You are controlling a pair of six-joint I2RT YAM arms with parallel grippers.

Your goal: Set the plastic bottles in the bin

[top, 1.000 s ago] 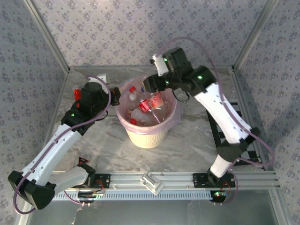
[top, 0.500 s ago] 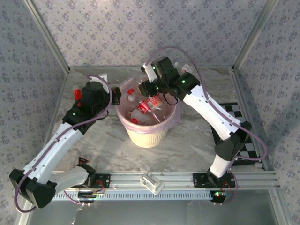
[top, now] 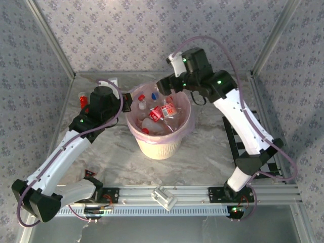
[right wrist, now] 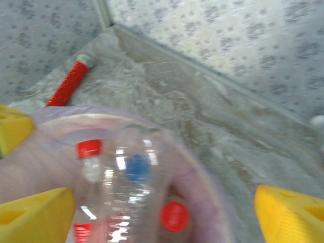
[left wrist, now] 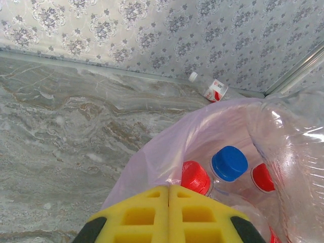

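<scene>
At the far left a bottle with a red label (top: 82,99) lies on the desk, close to the side wall. Beside it the white left arm (top: 61,157) reaches to the bin's left rim. Its left fingers (left wrist: 136,215), blocks of yellow foam with square hollows, are pressed together with the edge of the bin bag between them.

The bin (top: 158,146) stands mid-desk, round, cream and ribbed, lined with a thin, glossy, translucent pink bag (left wrist: 167,139). Inside lie the plastic bottles (top: 163,112): clear and crinkled, with red labels, plus a blue cap (left wrist: 229,163) between two red caps (left wrist: 195,177). One more bottle with a white cap (left wrist: 210,89) rests on the desk against the back wall, beyond the bin.

The right fingers (right wrist: 35,215) hover over the bin's far rim, spread wide and holding nothing; the wrist view beneath them is blurred. A black-and-white checkered board (top: 277,163) lies at the right edge.

The desk (top: 207,152) is smooth, grey-veined and marble-patterned. Grey-blue floral wallpaper (top: 126,35) covers the three walls, aluminium posts (top: 50,38) stand in the corners, and a slotted metal rail (top: 202,193) runs along the near edge.
</scene>
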